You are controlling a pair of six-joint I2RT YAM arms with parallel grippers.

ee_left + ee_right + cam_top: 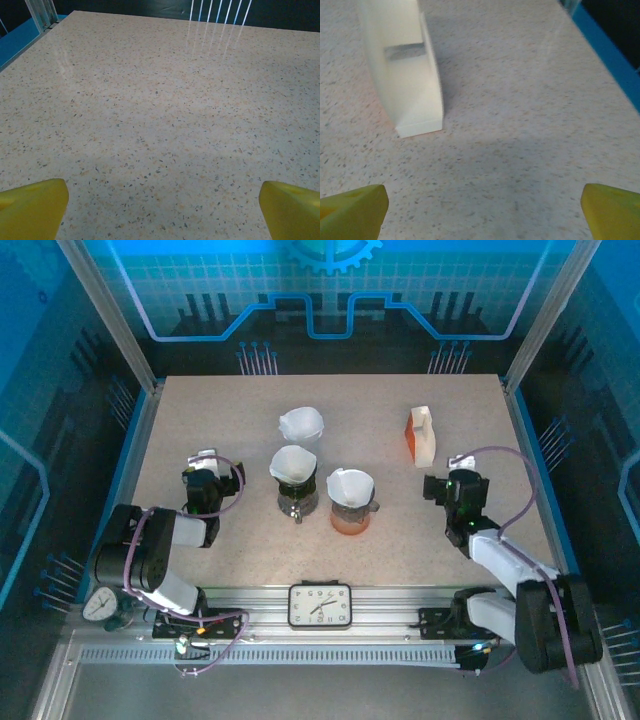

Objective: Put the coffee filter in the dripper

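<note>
Speckled beige counter [190, 410], three white cones clustered at centre. Coffee filter [293, 463]: white cone seated in the mouth of a dark glass dripper [297, 502], upright. Second white cone [351, 484] seated the same way in an orange-tinted vessel [350, 520], just right of the first. Third cone [301, 424] stands alone behind them; paper or plastic, cannot tell.

Left hand [207, 462]: left of the dark dripper, apart from it, jaws spread wide, nothing between them. Its wrist view shows yellow fingertips [32, 202] at the lower corners over bare counter.

Right hand [458, 468]: right of the cluster, jaws likewise wide, holding nothing. White-and-orange holder [422, 435] stands upright just ahead of it, not touching.

Clock [320, 605] on the front rail.
</note>
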